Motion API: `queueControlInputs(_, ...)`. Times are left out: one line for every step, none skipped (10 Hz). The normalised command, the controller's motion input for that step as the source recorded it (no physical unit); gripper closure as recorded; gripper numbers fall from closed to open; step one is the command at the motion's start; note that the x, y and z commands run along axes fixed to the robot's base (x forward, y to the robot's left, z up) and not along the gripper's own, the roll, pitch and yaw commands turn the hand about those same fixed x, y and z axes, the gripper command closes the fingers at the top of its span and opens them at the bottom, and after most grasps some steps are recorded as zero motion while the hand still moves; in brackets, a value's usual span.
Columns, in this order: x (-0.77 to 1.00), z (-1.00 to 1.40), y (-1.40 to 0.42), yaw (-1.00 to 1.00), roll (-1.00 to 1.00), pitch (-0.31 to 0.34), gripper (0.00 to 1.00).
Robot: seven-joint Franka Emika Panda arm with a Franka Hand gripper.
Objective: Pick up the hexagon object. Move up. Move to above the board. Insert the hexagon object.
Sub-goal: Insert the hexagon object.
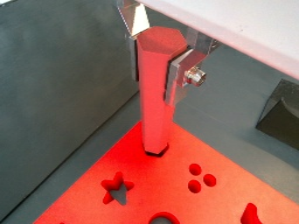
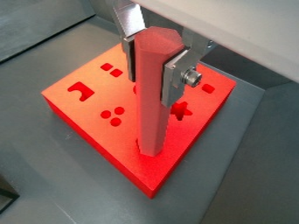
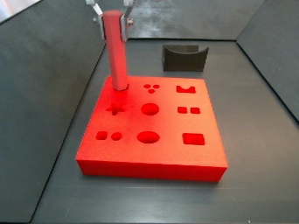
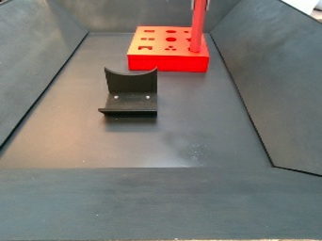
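Note:
The hexagon object [image 1: 156,96] is a tall red peg held upright. My gripper [image 1: 160,66] is shut on its upper part, with silver fingers [image 2: 177,74] on two opposite sides. The peg's lower end is just over a dark cut-out at a corner of the red board [image 1: 222,206]. In a side view the peg [image 3: 115,52] stands at the board's [image 3: 163,122] far left corner, under the gripper [image 3: 108,10]. It also shows in a wrist view [image 2: 155,105] over the board [image 2: 128,131], and in a side view [image 4: 199,24] over the board [image 4: 157,58].
A dark grey U-shaped holder [image 3: 183,58] stands on the floor beyond the board, and it also shows in a side view [image 4: 128,92] and a wrist view [image 1: 281,109]. Sloped dark walls [image 3: 47,52] enclose the floor.

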Motion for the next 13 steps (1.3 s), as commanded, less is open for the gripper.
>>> queueControlInputs(0.08, -0.20, -0.03, 0.00, -0.09, -0.079, 1.00)
queueControlInputs(0.09, -0.22, -0.02, 0.00, -0.10, -0.076, 1.00)
queueControlInputs(0.12, -0.24, 0.00, 0.01, -0.08, -0.063, 1.00)
queueControlInputs(0.09, -0.35, 0.00, 0.05, -0.04, -0.066, 1.00)
queueControlInputs(0.00, -0.55, -0.03, 0.02, 0.00, -0.064, 1.00)
queueControlInputs(0.00, -0.68, -0.06, 0.00, 0.04, -0.057, 1.00)
queueControlInputs(0.00, -0.72, -0.05, 0.00, 0.05, -0.074, 1.00)
queueControlInputs(0.00, -0.71, -0.03, 0.00, 0.03, -0.106, 1.00)
queueControlInputs(0.00, -0.61, 0.00, 0.00, 0.00, -0.127, 1.00)
queueControlInputs(0.00, -0.58, 0.00, 0.00, 0.00, -0.147, 1.00)
queueControlInputs(0.00, -0.29, 0.00, 0.01, -0.12, -0.191, 1.00)
queueControlInputs(0.00, -0.05, 0.00, 0.00, -0.01, -0.064, 1.00)
queueControlInputs(0.00, 0.00, 0.00, 0.00, 0.00, 0.000, 1.00)
